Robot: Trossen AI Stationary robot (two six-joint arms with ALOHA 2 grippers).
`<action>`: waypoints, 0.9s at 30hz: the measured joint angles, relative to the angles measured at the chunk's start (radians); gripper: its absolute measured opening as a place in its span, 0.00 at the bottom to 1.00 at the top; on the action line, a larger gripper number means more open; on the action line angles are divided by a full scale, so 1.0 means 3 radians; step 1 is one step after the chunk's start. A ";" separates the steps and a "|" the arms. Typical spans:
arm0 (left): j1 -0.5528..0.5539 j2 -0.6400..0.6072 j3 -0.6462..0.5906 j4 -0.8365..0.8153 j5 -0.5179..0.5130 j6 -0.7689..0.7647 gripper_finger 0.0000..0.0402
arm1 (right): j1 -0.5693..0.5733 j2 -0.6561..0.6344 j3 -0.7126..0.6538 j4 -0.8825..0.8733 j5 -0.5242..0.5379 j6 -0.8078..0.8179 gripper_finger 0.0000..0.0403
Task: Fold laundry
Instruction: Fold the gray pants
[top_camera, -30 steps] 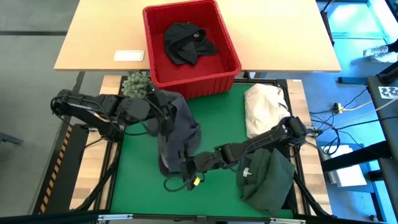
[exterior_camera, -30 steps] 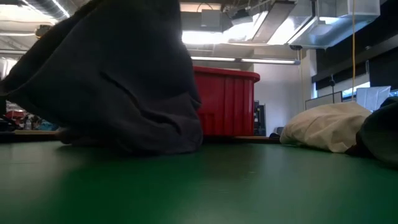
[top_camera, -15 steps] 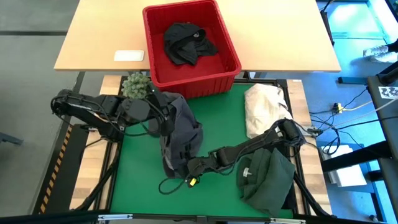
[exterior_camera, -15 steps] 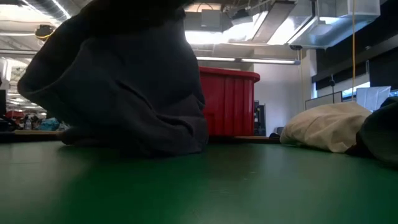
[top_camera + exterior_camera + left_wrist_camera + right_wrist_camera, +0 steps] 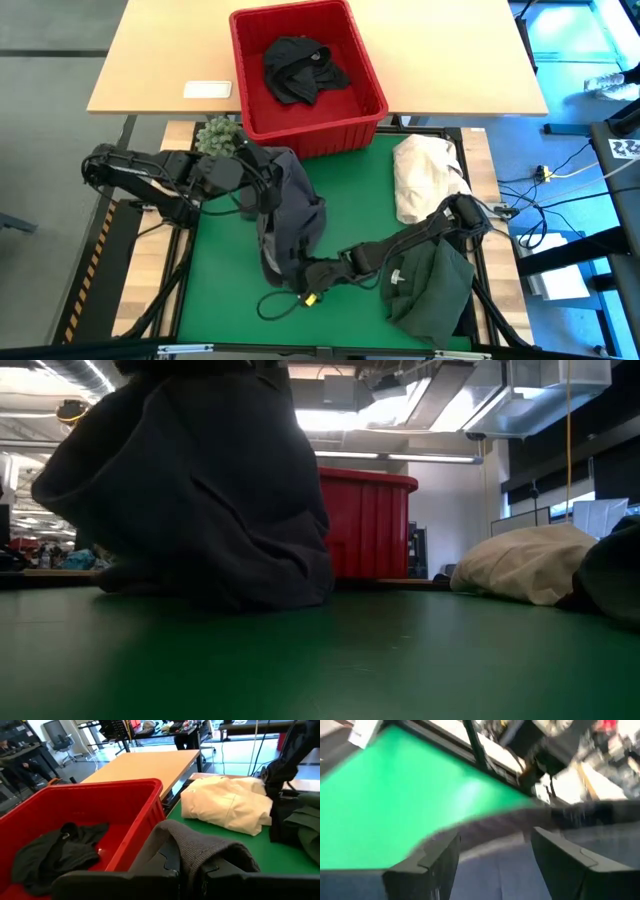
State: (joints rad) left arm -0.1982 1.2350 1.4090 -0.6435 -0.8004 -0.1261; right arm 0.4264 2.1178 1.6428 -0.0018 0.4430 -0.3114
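Dark grey cloth, one garment (image 5: 287, 215) of the laundry, hung in a bunched heap near the middle of the green desk (image 5: 225, 285), its top hem lifted and its lower folds resting on the mat. The left tool (image 5: 262, 188) was clamped shut on that top hem, at the garment's left side just near the red basket (image 5: 372, 88). The right tool (image 5: 298, 276) lay low at the garment's near edge with its fingers (image 5: 432, 862) spread wide, cloth showing between them but not yet pinched. A black garment (image 5: 300, 68) sat in the basket; a dark green one (image 5: 430, 285) lay at the near right, and a cream heap (image 5: 420, 175) to the far right.

The step looked like catching the bottom hem so the piece could be stretched flat. It would go best if the right tool slid its lower finger under a single layer at a corner, closed firmly, then drew away from the left tool while the left kept its height.
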 joint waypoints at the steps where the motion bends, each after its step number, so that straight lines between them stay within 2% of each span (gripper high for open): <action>1: 0.0013 0.0000 -0.0001 -0.0024 0.0002 -0.0012 0.00 | 0.0022 0.0000 0.0000 0.0066 -0.0001 -0.0034 0.61; 4: 0.0043 0.0000 -0.0003 -0.0061 0.0002 -0.0077 0.00 | 0.0059 0.0000 0.0000 0.0289 0.0088 0.0074 0.61; 8: 0.0072 0.0000 -0.0003 -0.0044 0.0006 -0.0092 0.00 | 0.0080 0.0000 0.0000 0.0450 0.0030 0.0046 0.61; 14: 0.0087 0.0000 -0.0003 0.0088 0.0107 -0.0098 0.00 | 0.0050 0.0081 0.0000 0.0438 -0.0071 0.0036 0.61; 18: 0.0087 0.0001 -0.0003 0.0207 0.0170 -0.0097 0.00 | 0.0033 0.0166 0.0000 0.0378 -0.0005 -0.0033 0.61; 23: 0.0087 0.0001 -0.0003 0.0201 0.0170 -0.0097 0.00 | 0.0045 0.0174 0.0000 0.0051 0.0597 -0.0117 0.61; 27: 0.0087 0.0001 -0.0003 0.0188 0.0170 -0.0097 0.00 | 0.0102 0.0175 -0.0001 -0.0238 0.1269 -0.0124 0.61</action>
State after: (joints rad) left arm -0.1722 1.2354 1.4081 -0.5870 -0.7494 -0.1551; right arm 0.4570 2.1704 1.6424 -0.0731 0.8237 -0.3485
